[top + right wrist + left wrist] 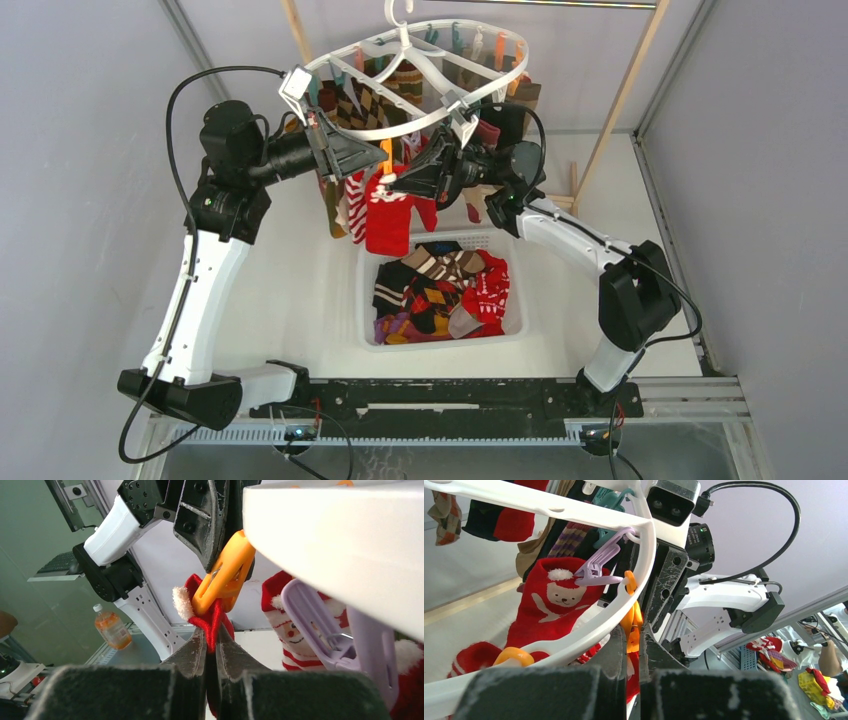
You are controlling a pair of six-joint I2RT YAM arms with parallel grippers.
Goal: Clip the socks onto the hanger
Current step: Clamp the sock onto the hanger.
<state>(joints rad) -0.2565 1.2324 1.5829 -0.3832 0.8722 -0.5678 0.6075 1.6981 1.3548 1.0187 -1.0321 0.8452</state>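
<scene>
A red sock with a white pompom (214,622), pinched by right gripper (212,647), is touched by orange plastic clip (227,570), squeezed by left gripper (634,630), on white oval hanger (515,62)

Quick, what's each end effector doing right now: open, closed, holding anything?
Left end effector: closed on the orange clip.
Right end effector: closed on the red sock.
</scene>
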